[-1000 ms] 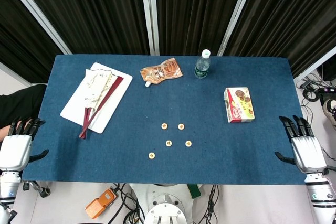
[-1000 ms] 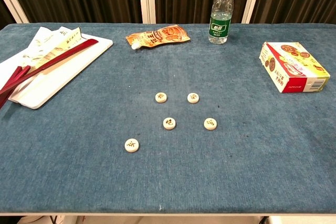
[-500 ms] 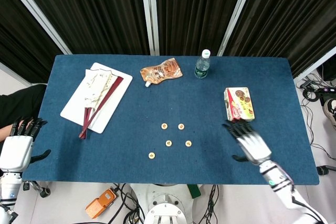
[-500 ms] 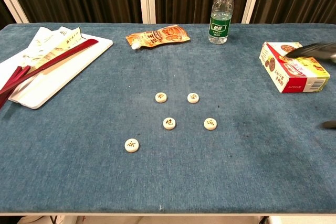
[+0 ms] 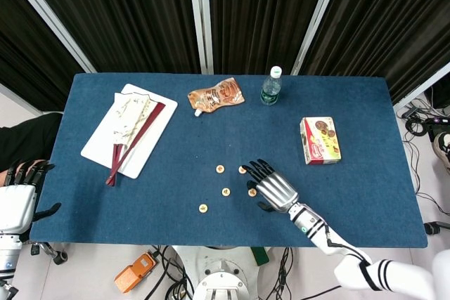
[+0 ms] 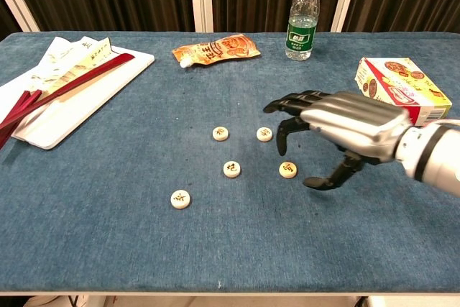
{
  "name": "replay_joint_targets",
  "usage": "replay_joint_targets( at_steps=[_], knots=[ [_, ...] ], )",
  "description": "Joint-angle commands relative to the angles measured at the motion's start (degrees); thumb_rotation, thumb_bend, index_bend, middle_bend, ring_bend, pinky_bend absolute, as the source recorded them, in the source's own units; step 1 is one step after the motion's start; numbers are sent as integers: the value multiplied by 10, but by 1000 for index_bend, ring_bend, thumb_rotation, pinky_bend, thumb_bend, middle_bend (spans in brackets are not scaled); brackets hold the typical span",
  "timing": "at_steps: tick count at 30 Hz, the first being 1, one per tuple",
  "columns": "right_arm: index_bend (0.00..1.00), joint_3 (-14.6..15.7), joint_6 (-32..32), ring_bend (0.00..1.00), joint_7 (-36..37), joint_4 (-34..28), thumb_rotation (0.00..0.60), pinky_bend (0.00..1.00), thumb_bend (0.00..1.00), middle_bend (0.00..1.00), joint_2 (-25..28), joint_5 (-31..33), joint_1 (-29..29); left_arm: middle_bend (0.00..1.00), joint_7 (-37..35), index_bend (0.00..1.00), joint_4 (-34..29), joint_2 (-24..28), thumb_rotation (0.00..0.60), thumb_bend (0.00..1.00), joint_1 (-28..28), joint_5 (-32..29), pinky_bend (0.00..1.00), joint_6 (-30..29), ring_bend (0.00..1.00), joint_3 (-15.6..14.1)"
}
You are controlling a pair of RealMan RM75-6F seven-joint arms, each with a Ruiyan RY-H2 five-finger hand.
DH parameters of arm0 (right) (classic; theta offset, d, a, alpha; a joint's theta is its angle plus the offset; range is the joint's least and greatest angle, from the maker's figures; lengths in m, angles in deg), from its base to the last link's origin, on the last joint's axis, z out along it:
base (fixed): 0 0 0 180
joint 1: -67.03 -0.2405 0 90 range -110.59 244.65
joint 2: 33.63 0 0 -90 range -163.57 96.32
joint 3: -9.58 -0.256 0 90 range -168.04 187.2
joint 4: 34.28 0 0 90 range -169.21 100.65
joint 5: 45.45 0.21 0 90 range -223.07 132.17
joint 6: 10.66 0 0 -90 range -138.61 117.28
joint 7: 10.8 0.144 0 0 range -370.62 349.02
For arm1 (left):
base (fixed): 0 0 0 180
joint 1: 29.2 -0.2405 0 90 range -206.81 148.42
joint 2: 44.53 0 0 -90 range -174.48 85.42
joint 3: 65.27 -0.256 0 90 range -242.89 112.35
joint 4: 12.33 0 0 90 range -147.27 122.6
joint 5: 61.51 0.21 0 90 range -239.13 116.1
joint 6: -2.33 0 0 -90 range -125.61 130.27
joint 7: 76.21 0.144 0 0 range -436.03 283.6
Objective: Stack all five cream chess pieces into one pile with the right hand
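The right hand (image 6: 352,129) hangs over the blue table (image 6: 108,235) with its fingers (image 6: 287,103) spread wide and curved downward, holding nothing and touching no piece. All five cream chess pieces (image 6: 231,169) lie flat and separate on the cloth near the table's middle; the two rightmost sit just under the fingertips. The left hand (image 5: 15,201) rests off the table's near left corner, fingers apart and empty.

right hand (image 6: 345,131): fingers spread, empty | left hand (image 5: 17,198): idle, open
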Motion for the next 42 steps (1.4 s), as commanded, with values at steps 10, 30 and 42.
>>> replay_joint_targets(
  at_steps=[10, 30, 42],
  knots=[
    [484, 3, 9, 55, -13, 33, 600, 96, 441, 105, -31, 31, -22, 166, -10, 202, 13, -4, 600, 35, -2, -1, 0, 1, 101, 1],
    [565, -9, 0, 82, -2, 28, 600, 99, 584, 132, -29, 71, -40, 166, -16, 202, 22, -6, 600, 35, -5, -5, 0, 3, 101, 2],
    [549, -82, 57, 82, -69, 62, 600, 105, 584, 133, -76, 157, -124, 166, -13, 202, 18, -4, 600, 35, -9, -6, 0, 1, 100, 1]
  ],
)
